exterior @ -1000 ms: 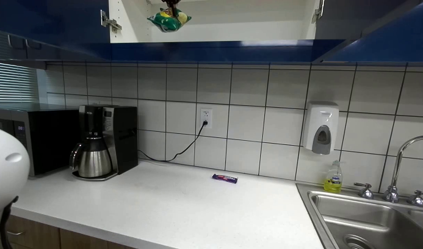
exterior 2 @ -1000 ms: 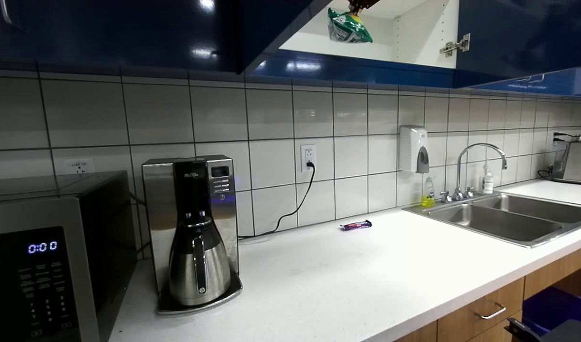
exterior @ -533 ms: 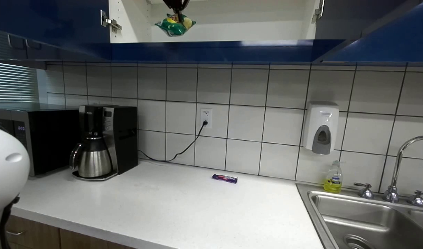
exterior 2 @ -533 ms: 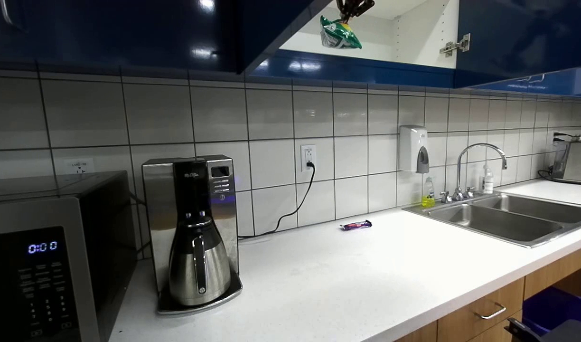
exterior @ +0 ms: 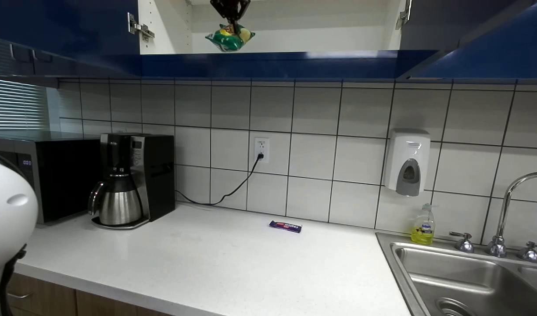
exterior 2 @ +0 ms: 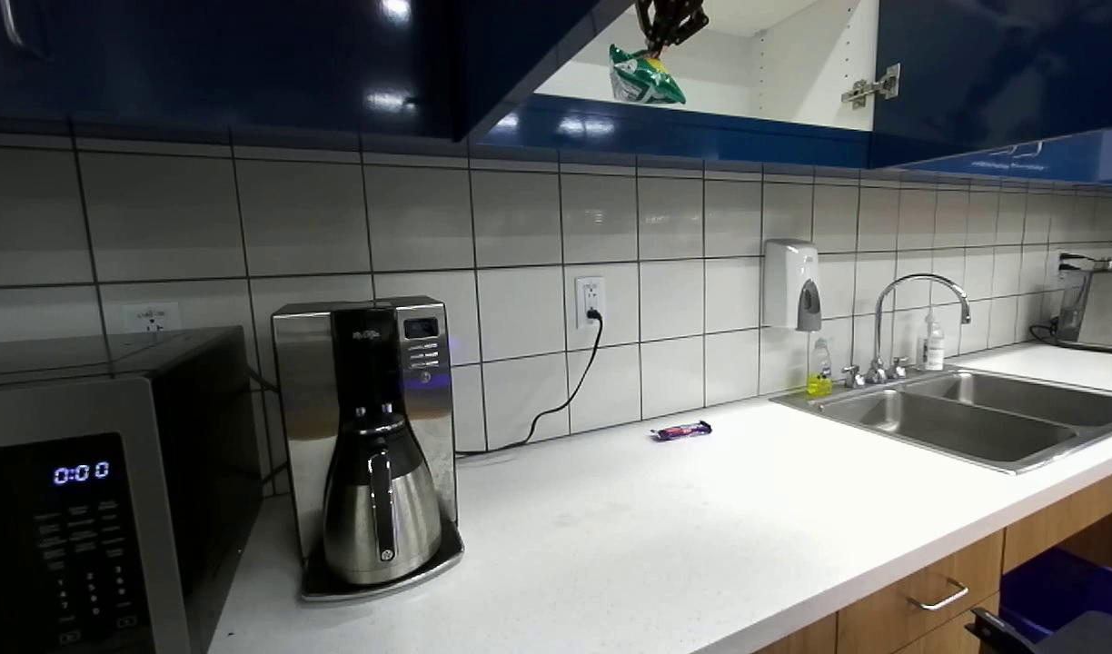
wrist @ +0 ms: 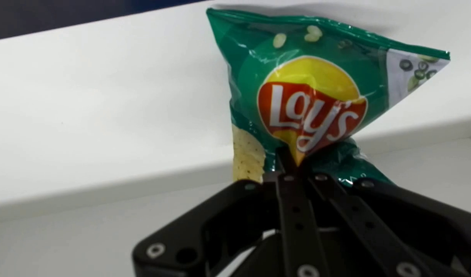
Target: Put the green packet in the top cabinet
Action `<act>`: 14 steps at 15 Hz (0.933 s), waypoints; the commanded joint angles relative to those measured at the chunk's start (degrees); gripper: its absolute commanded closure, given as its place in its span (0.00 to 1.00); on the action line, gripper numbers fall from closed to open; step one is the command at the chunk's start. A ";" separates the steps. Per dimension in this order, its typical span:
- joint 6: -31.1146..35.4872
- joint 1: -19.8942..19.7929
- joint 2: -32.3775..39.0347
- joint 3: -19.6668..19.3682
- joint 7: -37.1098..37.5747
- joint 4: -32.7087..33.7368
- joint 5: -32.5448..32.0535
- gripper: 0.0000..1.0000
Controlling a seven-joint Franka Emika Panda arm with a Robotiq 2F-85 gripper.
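Observation:
The green packet (exterior: 227, 42) is a shiny chips bag with a yellow and red logo. It hangs from my gripper (exterior: 235, 29) inside the opening of the top cabinet (exterior: 321, 37), low and close to the cabinet floor. It also shows in an exterior view (exterior 2: 640, 82) under the gripper (exterior 2: 654, 51). In the wrist view the fingers (wrist: 297, 163) pinch the middle of the packet (wrist: 251, 77), over the white cabinet floor (wrist: 104, 96). Whether the packet touches that floor I cannot tell. Most of the arm is out of view.
Blue cabinet doors stand open at both sides, one (exterior: 62, 26) at the left and one (exterior 2: 1001, 73) at the right. A blue lower edge (exterior: 268, 66) borders the opening. Below are a coffee maker (exterior: 159, 175), microwave (exterior 2: 111, 454), purple bar (exterior: 286, 226) and sink (exterior: 448, 263).
The gripper and packet have moved deeper into the cabinet. They shift right in an exterior view and slightly left in another. The packet stays held.

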 commanded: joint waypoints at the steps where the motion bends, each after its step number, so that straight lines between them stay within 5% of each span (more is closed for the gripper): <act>1: 0.26 -0.07 3.36 -0.19 2.01 3.97 -1.63 1.00; 7: 0.39 0.05 6.68 -0.82 2.75 6.69 -1.93 1.00; 8: 0.44 0.10 6.94 -0.94 3.13 6.87 -1.96 0.74; 9: 0.45 0.14 7.10 -1.03 3.30 6.96 -1.87 0.73; 14: 0.51 0.22 6.79 -1.12 4.09 6.89 -1.57 0.35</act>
